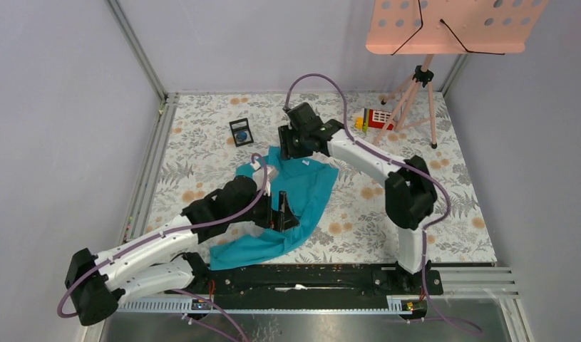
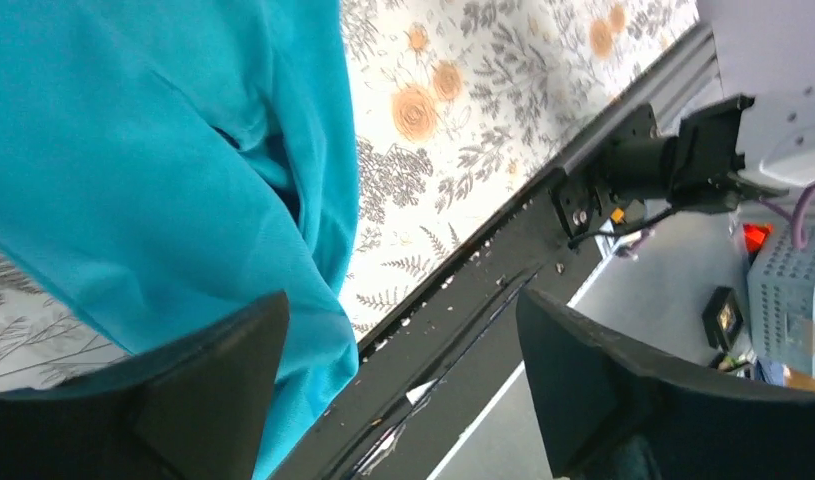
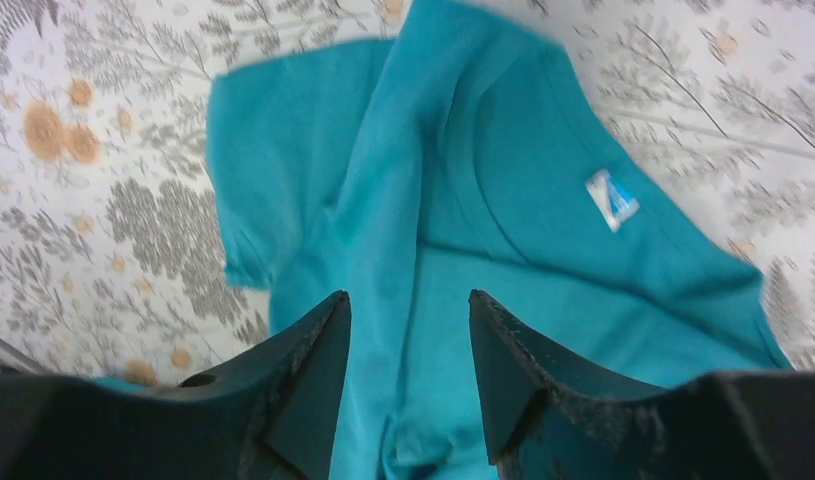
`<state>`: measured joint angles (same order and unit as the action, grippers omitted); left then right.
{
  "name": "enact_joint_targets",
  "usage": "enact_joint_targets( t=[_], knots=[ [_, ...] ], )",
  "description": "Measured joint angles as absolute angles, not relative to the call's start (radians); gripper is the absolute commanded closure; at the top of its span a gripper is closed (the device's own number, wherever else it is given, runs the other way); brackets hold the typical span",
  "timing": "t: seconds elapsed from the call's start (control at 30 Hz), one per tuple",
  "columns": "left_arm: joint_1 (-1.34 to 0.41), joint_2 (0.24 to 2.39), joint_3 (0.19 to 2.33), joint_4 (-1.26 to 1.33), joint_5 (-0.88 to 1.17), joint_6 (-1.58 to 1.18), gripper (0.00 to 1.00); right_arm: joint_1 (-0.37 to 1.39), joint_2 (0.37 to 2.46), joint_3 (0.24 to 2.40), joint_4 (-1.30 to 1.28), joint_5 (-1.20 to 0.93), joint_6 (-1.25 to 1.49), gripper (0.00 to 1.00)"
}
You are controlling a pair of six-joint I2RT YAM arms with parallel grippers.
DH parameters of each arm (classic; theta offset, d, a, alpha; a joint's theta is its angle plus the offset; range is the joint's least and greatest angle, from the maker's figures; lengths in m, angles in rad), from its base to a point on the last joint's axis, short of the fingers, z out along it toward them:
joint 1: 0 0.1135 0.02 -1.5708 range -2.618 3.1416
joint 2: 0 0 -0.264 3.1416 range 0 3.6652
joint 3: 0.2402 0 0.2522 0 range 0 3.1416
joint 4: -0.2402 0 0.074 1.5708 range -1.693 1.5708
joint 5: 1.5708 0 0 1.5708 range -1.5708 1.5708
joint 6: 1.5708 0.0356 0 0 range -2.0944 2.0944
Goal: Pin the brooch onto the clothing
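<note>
One brooch (image 1: 242, 135), a small dark-blue disc, sits in a black square frame (image 1: 241, 123) on the floral table (image 1: 458, 206), apart from the clothing (image 1: 310, 187) and beyond its far left edge. The teal T-shirt lies crumpled and partly folded, white neck label (image 3: 611, 198) facing up. The right gripper (image 3: 410, 300) hangs above the collar area, jaws released, holding nothing. The left gripper (image 2: 401, 310) is over the near hem, jaws spread wide, one finger (image 2: 213, 390) above the cloth.

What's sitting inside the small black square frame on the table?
A tiny round dark-blue brooch lies inside the small black square frame. Anything beneath the brooch is covered.
</note>
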<state>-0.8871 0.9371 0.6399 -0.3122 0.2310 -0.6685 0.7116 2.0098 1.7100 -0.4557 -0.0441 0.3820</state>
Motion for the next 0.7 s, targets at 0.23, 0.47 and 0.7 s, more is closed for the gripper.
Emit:
enact_joint_targets(
  t=[0.23, 0.47, 0.7],
  knots=[
    [-0.7, 0.919, 0.748, -0.421, 0.105, -0.605, 0.03, 0.701, 1.691, 1.448, -0.481, 0.025, 0.344, 0.4],
    [-0.327, 1.079, 0.748, -0.381, 0.055, -0.581, 0.35, 0.694, 1.452, 1.215, -0.471, 0.047, 0.379, 0.48],
    [-0.215, 1.401, 0.784, -0.3, 0.067, -0.576, 0.4, 0.694, 1.27, 0.948, -0.421, -0.035, 0.473, 0.48]
  ],
)
